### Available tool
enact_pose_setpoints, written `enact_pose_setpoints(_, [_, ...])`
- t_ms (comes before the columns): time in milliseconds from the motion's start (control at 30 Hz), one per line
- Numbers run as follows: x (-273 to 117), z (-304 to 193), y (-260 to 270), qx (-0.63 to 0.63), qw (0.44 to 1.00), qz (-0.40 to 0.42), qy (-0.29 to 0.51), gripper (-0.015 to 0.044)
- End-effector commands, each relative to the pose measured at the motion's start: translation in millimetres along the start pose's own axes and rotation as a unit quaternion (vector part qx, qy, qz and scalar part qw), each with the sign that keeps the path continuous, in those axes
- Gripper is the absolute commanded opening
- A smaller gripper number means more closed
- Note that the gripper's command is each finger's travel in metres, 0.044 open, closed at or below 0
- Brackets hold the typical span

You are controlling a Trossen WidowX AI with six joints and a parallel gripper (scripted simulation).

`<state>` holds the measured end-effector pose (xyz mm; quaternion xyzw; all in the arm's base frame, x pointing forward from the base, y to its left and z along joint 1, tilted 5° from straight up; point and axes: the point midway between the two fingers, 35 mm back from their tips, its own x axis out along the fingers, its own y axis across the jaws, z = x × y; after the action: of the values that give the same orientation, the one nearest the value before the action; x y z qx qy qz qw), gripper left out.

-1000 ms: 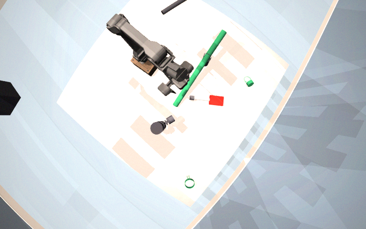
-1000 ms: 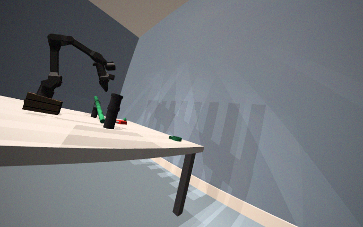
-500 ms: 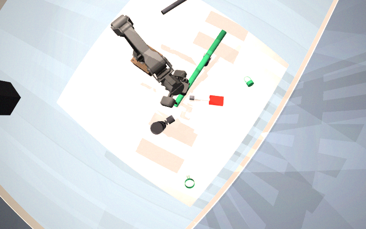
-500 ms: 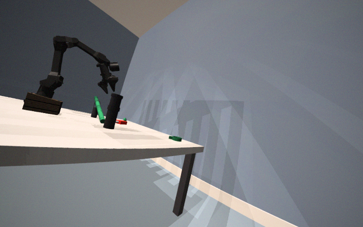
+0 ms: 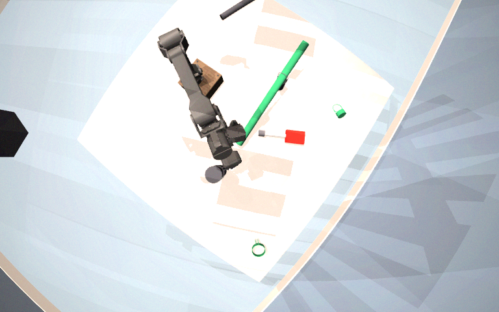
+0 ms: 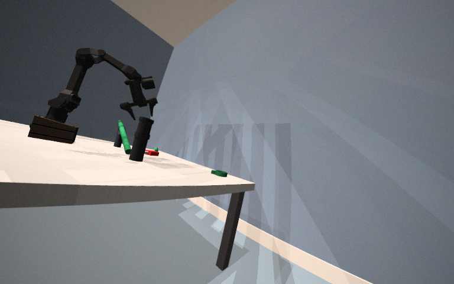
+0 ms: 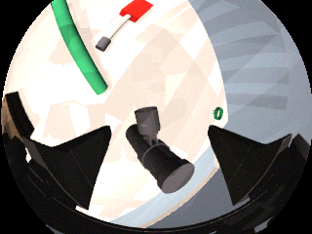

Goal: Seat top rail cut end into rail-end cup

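Note:
The green rail (image 5: pixel 270 93) (image 6: pixel 123 137) (image 7: pixel 74 46) slopes down from the loop cap (image 5: pixel 282 84) on the small post (image 6: pixel 117 140), its near end low by the table. The big black post (image 6: pixel 139 144) (image 7: pixel 163 163) stands upright, its round cap (image 5: pixel 214 174) (image 6: pixel 146 119) on top. The brace band (image 7: pixel 156 147) circles it below the cap. The grey rail-end cup (image 5: pixel 231 160) (image 7: pixel 147 118) hangs on it, a gap from the rail's end. My gripper (image 6: pixel 143 114) (image 7: pixel 160 131) is open and empty above the post, not touching the rail.
A red-handled tool (image 5: pixel 295 136) (image 6: pixel 152 152) (image 7: pixel 136 10) lies beside the rail. A green looped cap (image 5: pixel 340 112) lies farther right. A green ring clamp (image 5: pixel 258 249) (image 6: pixel 220 173) (image 7: pixel 218 113) lies near the table corner. A dark bar (image 5: pixel 237 9) shows at the top.

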<state>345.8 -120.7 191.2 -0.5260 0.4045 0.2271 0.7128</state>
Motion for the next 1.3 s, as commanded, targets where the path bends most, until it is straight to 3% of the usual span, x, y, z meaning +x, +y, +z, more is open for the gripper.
enact_pose_setpoints(0, [5,-16,-10,-0.073,0.997,-0.006,0.005,0.0440])
enact_pose_setpoints(233, [7,-17,-9,-0.073,0.997,-0.006,0.005,0.0440])
enact_pose_setpoints(467, [59,-21,20,-0.073,0.997,-0.006,0.005,0.0440])
enact_pose_setpoints(1267, [90,-22,19,-0.073,0.997,-0.007,0.005,0.0440])
